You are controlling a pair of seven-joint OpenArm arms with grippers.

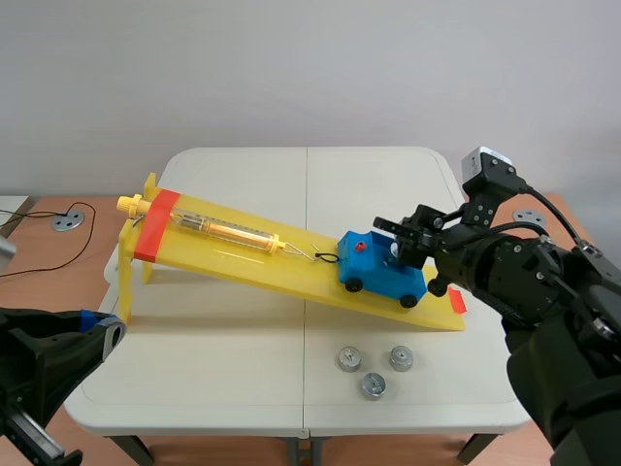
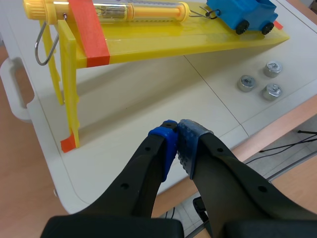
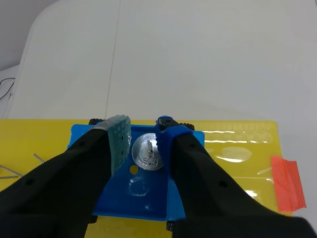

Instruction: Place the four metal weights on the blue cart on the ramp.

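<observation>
Right end effector (image 1: pixel 396 245) sits a little right of the centre of the scene view, directly above the blue cart (image 1: pixel 381 276), and its two pads pinch one round metal weight (image 3: pixel 148 152) by the edges. In the right wrist view this weight hangs between the fingers, low over the flat blue bed of the cart. I cannot tell if it already touches the bed. No other weight lies on the bed, as far as this view shows.

Three weights (image 1: pixel 374 369) lie together on the white counter (image 1: pixel 213 379) in the lower middle of the scene view, in front of the low end of the yellow ramp (image 1: pixel 252 264). The cart stands on the ramp near this low end, and a thin hook joins it to the spring scale (image 1: pixel 225 230) further up the slope.

Left end effector (image 2: pixel 179 143) is in the lower left corner of the scene view, well apart from the weights, with its pads pressed together on nothing.

My judgement is that the task is at its beginning: the first weight is not yet let go, and three more wait on the counter.
</observation>
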